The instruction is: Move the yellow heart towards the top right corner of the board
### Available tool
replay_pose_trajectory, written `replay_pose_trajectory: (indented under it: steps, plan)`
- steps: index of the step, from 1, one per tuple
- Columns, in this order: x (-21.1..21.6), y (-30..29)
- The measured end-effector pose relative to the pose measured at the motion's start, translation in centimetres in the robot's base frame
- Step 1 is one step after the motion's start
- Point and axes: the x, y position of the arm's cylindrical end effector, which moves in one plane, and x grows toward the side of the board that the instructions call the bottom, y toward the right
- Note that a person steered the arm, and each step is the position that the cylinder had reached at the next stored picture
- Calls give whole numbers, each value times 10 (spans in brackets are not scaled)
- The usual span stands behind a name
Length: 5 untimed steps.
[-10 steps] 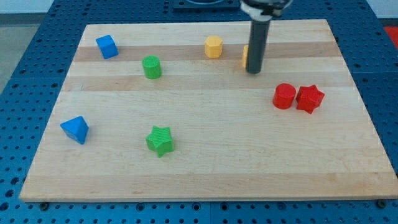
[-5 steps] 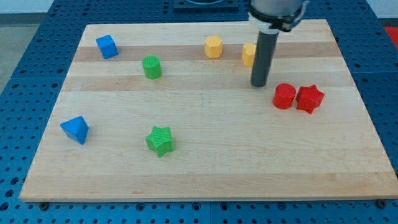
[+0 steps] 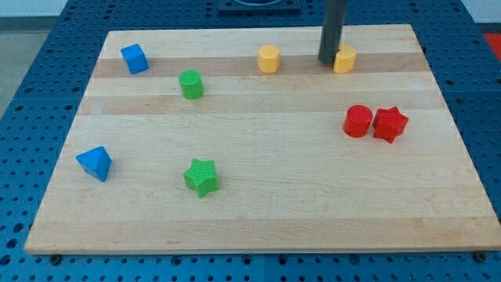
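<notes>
The yellow heart (image 3: 344, 59) sits near the board's (image 3: 258, 196) top edge, at about 1 o'clock. It looks small, light and hard, so it should slide. My tip (image 3: 326, 63) touches its 9 o'clock side. I have no jaws. The yellow hexagon (image 3: 268, 59) sits at the heart's 9 o'clock.

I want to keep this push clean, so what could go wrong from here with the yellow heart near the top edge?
My tip sits against the view's left side of the yellow heart, which lies close to the board's top edge. A push angled too far upward might slide it off the board. Contact looks off-centre, so the heart could spin and slip past my tip. The red blocks seem safely out of the way.
</notes>
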Motion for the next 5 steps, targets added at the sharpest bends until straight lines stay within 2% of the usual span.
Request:
replay_pose_trajectory:
  steps: [2,3,5]
  plan:
    - [-17,42]
    - [-17,43]
    - [-16,-13]
